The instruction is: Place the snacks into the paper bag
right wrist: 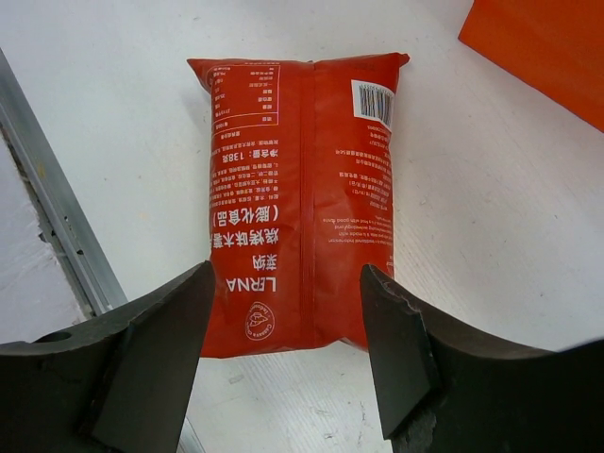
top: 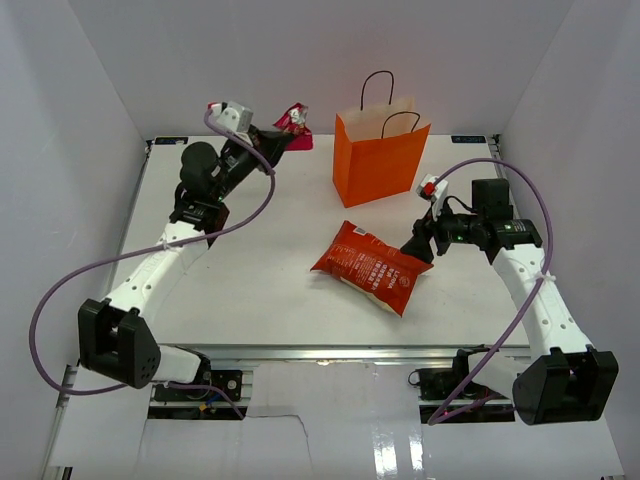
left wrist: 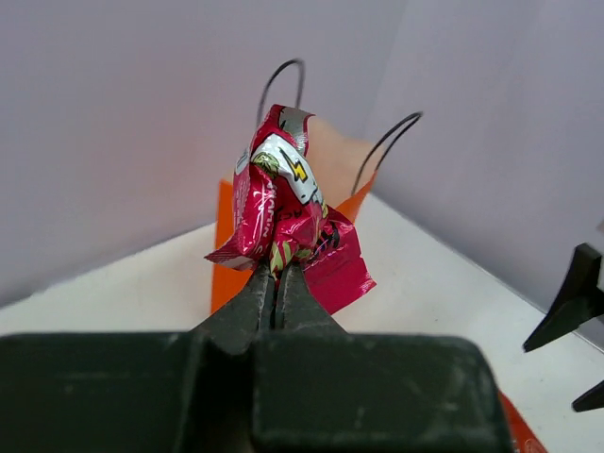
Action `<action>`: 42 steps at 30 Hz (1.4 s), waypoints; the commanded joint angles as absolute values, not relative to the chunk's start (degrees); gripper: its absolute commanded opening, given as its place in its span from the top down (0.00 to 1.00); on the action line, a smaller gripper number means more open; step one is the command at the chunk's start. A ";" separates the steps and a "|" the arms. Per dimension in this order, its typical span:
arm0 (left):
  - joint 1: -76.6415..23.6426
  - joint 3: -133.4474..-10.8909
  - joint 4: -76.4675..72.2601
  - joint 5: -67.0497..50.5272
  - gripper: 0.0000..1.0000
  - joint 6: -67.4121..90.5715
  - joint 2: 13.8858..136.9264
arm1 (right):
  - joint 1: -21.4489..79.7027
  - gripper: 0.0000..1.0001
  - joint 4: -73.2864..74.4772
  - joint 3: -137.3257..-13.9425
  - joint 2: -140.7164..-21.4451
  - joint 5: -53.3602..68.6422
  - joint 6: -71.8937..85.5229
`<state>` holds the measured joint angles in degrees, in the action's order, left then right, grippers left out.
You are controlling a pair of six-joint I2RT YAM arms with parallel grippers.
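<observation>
My left gripper (top: 283,137) is shut on a bunch of pink-red candy wrappers (top: 294,126), held in the air left of the orange paper bag (top: 380,160). In the left wrist view the wrappers (left wrist: 283,208) stick up from my gripper (left wrist: 276,274), with the bag (left wrist: 335,189) behind them. The red-orange chip bag (top: 371,266) lies flat on the table in front of the paper bag. My right gripper (top: 418,247) is open at the chip bag's right end. In the right wrist view the gripper (right wrist: 288,326) straddles the near end of the chip bag (right wrist: 302,189).
White walls close the table at the back and both sides. A metal rail (right wrist: 57,217) runs along the table's near edge. A corner of the paper bag (right wrist: 543,47) shows at the right wrist view's top right. A purple cable (top: 90,280) loops from the left arm.
</observation>
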<state>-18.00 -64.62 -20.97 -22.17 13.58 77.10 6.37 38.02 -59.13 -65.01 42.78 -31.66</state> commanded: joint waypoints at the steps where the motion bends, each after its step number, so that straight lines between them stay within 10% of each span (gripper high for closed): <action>1: -23.18 -70.64 -19.34 -23.21 1.00 12.05 83.22 | 5.54 0.31 37.62 -58.80 -63.63 44.74 -30.59; 18: -31.20 -120.75 -13.63 -14.07 1.00 10.11 123.56 | 1.67 0.31 38.85 -55.55 -58.54 46.14 -30.06; 31: -31.64 -136.66 -3.09 -9.50 0.39 12.84 126.65 | 2.20 0.28 39.72 -57.91 -61.17 48.52 -34.96; 35: -30.85 -134.05 1.30 -8.88 0.36 9.33 119.48 | 3.69 0.27 44.11 -61.43 -64.94 49.83 -40.67; 42: -29.10 -94.19 6.42 -4.75 0.21 7.98 87.10 | 17.73 0.18 43.78 -66.00 -71.97 31.86 -37.98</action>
<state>-30.04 -105.47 3.64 -7.70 8.36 103.42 12.71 43.51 -63.31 -70.17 41.50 -38.30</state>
